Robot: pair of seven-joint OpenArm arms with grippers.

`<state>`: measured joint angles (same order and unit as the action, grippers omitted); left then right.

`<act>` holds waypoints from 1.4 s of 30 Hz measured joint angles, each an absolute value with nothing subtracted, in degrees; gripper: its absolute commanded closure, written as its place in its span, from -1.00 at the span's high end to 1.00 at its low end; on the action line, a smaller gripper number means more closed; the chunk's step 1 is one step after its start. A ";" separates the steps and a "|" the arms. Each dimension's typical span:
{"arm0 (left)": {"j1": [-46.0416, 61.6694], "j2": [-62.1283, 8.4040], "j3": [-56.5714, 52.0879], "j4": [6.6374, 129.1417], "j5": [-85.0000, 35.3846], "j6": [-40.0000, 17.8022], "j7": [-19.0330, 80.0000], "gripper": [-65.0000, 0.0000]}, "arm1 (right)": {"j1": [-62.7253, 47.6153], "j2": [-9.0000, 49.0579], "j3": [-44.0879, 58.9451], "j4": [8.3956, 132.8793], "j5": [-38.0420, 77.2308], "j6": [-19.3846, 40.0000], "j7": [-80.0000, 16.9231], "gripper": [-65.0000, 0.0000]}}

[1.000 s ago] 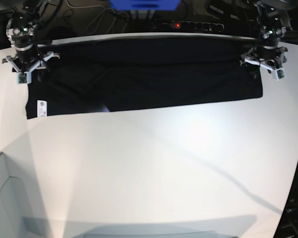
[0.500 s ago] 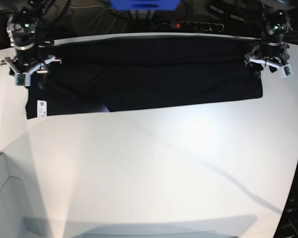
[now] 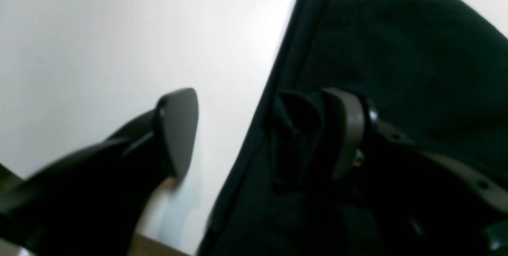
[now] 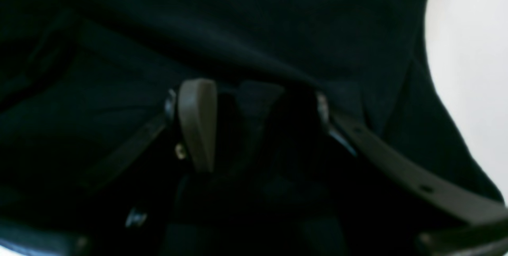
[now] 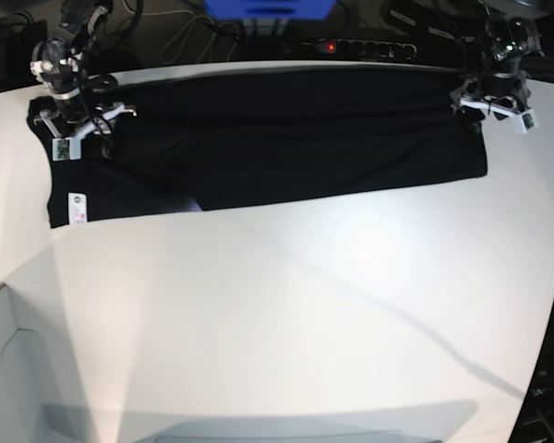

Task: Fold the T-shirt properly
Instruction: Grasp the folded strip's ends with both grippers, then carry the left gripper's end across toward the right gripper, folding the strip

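Base view shows us the black T-shirt [image 5: 286,138] lying folded into a long band across the far side of the white table [image 5: 286,314], its small white label [image 5: 75,207] near our right arm's end. Our left gripper [image 5: 492,100] hangs over the opposite end with jaws spread, one finger [image 3: 178,129] above bare table and the other [image 3: 345,129] against the cloth edge, nothing pinched. Our right gripper [image 5: 74,129] hangs tilted above the shirt, fingers [image 4: 197,123] apart over dark fabric, holding nothing.

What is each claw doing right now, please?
Left claw: open, one finger on the T-shirt edge, the other over bare table, holding nothing.
Right claw: open over the T-shirt, no cloth pinched.
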<state>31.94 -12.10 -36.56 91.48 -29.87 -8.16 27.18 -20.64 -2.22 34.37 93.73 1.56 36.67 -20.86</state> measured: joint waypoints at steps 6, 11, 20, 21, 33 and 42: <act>31.86 -12.51 -33.76 91.00 -29.43 -7.97 25.21 0.35 | -20.62 -1.76 34.37 93.69 1.52 37.15 -21.04 -0.02; 31.83 -12.53 -31.53 91.00 -29.15 -7.68 24.36 0.32 | -20.62 -1.76 34.37 93.71 1.52 37.15 -21.02 -0.02; 31.40 -12.53 -28.67 90.78 -29.91 -7.64 23.66 -0.46 | -20.60 -1.74 34.33 93.71 1.48 37.26 -20.99 -0.02; 31.40 -12.53 -28.67 90.39 -30.11 -7.97 23.35 -0.54 | -20.60 -1.74 34.33 93.71 1.50 37.26 -20.99 -0.02; 30.02 -12.19 -33.19 92.09 -30.20 -8.88 28.40 -1.00 | -19.35 -1.67 34.33 93.51 1.04 37.26 -21.80 -0.02; 30.68 -11.57 -34.28 105.01 -29.80 -8.23 29.19 -1.00 | -19.27 -1.72 34.33 93.47 1.06 37.26 -21.80 -0.02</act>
<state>30.68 -11.57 -34.28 105.01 -29.80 -8.23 29.19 -19.27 -1.72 34.33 93.47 1.06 37.26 -21.80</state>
